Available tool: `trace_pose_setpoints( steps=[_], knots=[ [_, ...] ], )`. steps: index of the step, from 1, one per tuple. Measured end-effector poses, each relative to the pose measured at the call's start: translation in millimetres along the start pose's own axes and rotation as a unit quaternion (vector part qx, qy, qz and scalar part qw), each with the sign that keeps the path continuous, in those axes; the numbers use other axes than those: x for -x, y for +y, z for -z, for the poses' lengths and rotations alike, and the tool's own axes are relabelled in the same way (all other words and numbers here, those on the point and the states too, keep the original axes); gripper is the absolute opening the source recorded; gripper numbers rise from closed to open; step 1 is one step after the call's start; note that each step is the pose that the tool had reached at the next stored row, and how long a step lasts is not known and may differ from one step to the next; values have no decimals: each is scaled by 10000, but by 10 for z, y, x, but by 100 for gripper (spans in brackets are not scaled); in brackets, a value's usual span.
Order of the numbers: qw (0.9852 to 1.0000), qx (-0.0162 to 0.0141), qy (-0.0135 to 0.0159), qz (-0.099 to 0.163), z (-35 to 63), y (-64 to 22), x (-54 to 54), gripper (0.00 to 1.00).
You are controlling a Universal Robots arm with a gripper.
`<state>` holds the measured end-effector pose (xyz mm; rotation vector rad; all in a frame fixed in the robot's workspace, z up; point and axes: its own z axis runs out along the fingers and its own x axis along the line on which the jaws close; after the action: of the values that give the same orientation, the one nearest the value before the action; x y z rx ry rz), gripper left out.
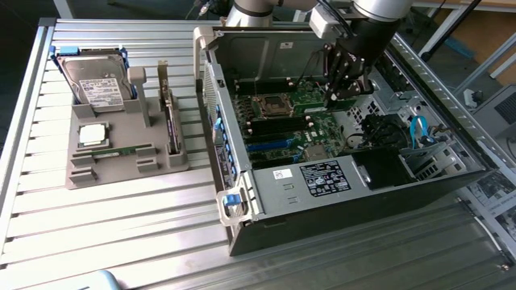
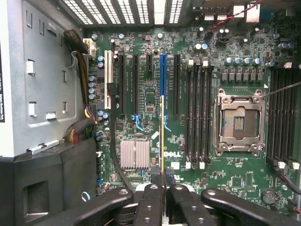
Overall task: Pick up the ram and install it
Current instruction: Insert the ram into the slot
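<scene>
Pick-up looks done: the gripper [image 1: 348, 84], upper right in the exterior view, has its fingers clamped on the ram [image 2: 162, 136]. The stick hangs edge-on above the motherboard [image 2: 235, 181], inside the open computer case [image 1: 241, 199]. I'd call this the align step. Seating calls for the stick's edge to sit parallel over 1 of the black memory slots [image 2: 197, 113] beside the processor socket [image 2: 238, 123], then a square push. There's open room above the board; case walls and a blue cable [image 1: 417, 130] crowd the exterior view's right.
</scene>
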<state>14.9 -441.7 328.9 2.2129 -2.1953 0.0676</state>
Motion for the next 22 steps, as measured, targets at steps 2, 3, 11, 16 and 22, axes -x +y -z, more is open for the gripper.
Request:
trace_pose_setpoints(
  steps=[2,3,11,16,22],
  knots=[
    [10000,0,0,0,-7,1,0,12],
    [10000,0,0,0,-11,1,0,12],
    [10000,0,0,0,-33,3,1,12],
    [10000,0,0,0,-50,5,2,12],
    [10000,0,0,0,-69,9,3,12]
  ],
)
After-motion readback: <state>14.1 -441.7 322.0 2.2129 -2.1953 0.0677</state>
